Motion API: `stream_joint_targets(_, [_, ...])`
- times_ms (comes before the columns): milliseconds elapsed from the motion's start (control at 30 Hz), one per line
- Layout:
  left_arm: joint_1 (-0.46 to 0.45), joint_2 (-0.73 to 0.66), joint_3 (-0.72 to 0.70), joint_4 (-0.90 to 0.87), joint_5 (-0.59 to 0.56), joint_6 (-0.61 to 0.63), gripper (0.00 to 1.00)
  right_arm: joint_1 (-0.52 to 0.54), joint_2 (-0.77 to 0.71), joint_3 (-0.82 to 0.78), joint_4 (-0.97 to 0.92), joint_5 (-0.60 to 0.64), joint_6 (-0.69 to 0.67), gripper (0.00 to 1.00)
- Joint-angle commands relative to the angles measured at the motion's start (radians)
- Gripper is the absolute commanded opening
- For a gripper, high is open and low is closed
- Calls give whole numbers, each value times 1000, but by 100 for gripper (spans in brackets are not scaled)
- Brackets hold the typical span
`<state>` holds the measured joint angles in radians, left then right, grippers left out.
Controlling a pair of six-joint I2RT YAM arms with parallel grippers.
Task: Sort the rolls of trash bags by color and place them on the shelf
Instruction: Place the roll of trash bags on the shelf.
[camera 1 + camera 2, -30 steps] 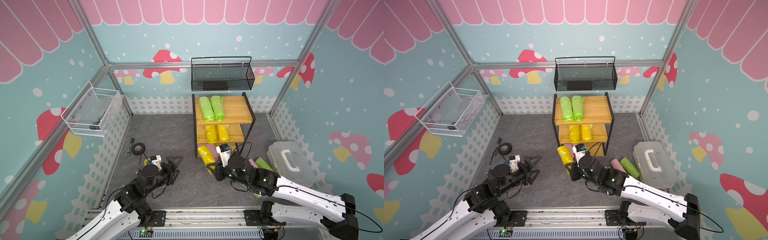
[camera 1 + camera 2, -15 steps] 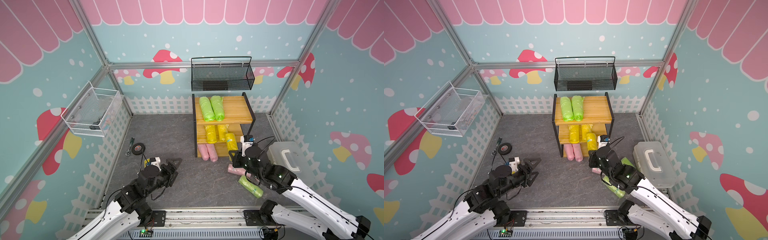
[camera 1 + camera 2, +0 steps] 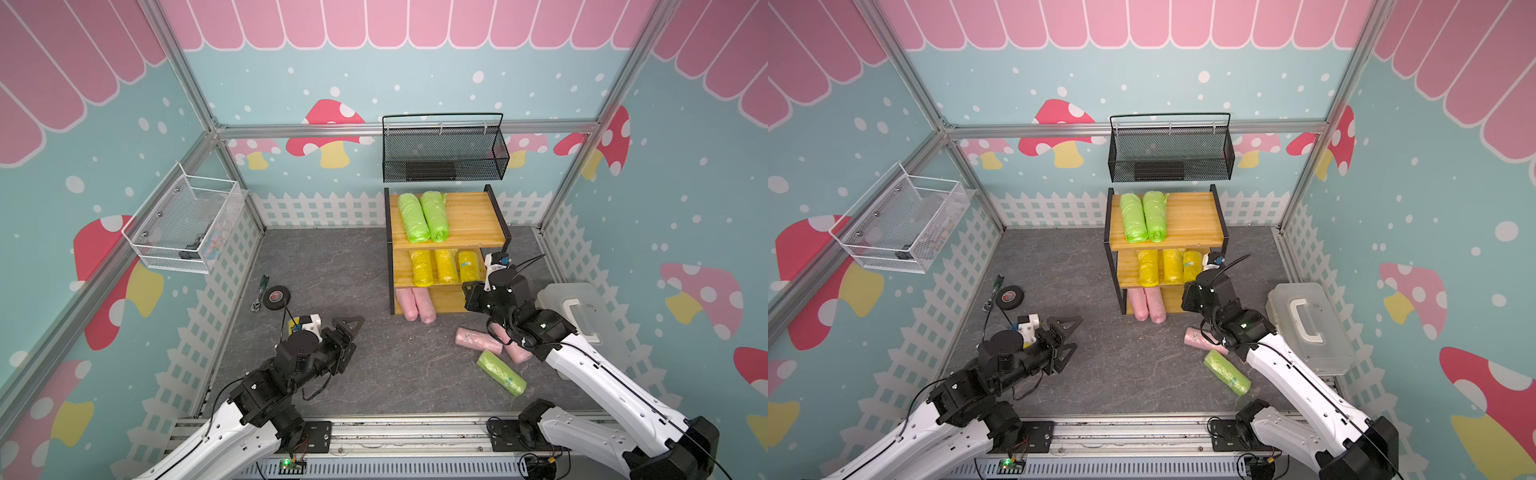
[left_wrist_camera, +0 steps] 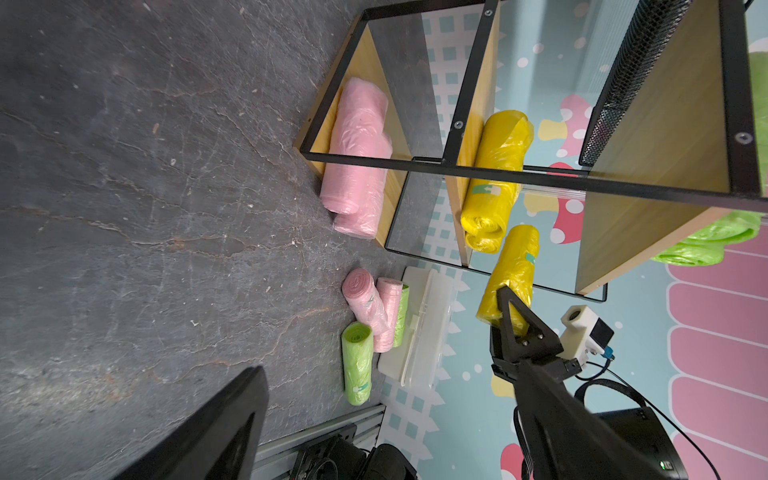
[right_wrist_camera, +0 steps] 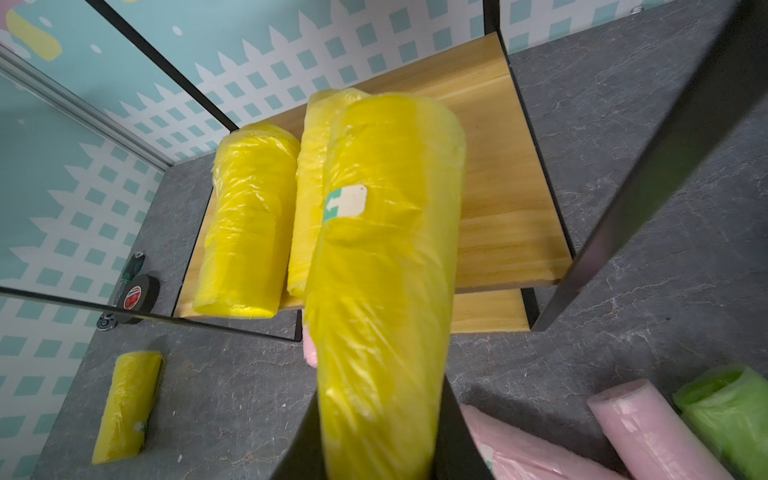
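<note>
The shelf stands at the back, with two green rolls on its top board and two pink rolls on the bottom one. Two yellow rolls lie on the middle board. My right gripper is shut on a third yellow roll, whose far end is over that board beside them. Loose on the floor are two pink rolls, two green rolls and a yellow roll. My left gripper hovers open and empty left of the shelf.
A black mesh basket hangs above the shelf, and a white wire basket is on the left wall. A black tape roll and a ratchet lie at the left. A translucent plastic box stands at the right.
My right arm carried the yellow roll from in front of the shelf's left end across to the right part of the middle board. The left arm barely moved.
</note>
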<state>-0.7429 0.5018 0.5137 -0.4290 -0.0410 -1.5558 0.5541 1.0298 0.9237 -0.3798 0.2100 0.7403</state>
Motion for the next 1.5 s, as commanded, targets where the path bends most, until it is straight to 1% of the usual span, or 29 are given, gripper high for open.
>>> stream_joint_targets(0, [-6, -5, -24, -18, 0, 26, 95, -32, 14, 34, 101, -36, -30, 0])
stream_joint_targets(200, [-6, 6, -27, -18, -1, 26, 95, -84, 72, 41, 147, -92, -45, 0])
stream_joint_targets(400, [-6, 14, -26, -18, -5, 28, 95, -110, 124, 36, 177, -111, -49, 1])
stream_joint_targets(467, [-6, 16, -26, -19, -5, 29, 95, -118, 139, 34, 181, -119, -46, 6])
stream_joint_targets(600, [-6, 26, -23, -19, -3, 30, 95, -130, 151, 26, 187, -129, -37, 27])
stream_joint_targets(767, [-6, 38, -22, -18, -5, 29, 95, -141, 141, 26, 185, -135, -41, 44])
stream_joint_targets(1167, [-6, 45, -26, -18, 1, 31, 95, -154, 87, 38, 114, -150, -80, 70])
stream_joint_targets(1233, [-6, 43, -26, -19, 2, 31, 95, -155, 75, 40, 94, -158, -87, 72])
stream_joint_targets(1367, [-6, 41, -29, -19, 3, 31, 95, -155, 47, 36, 56, -184, -85, 73])
stream_joint_targets(1467, [-6, 41, -31, -19, 4, 30, 95, -155, 27, 21, 38, -236, -77, 74])
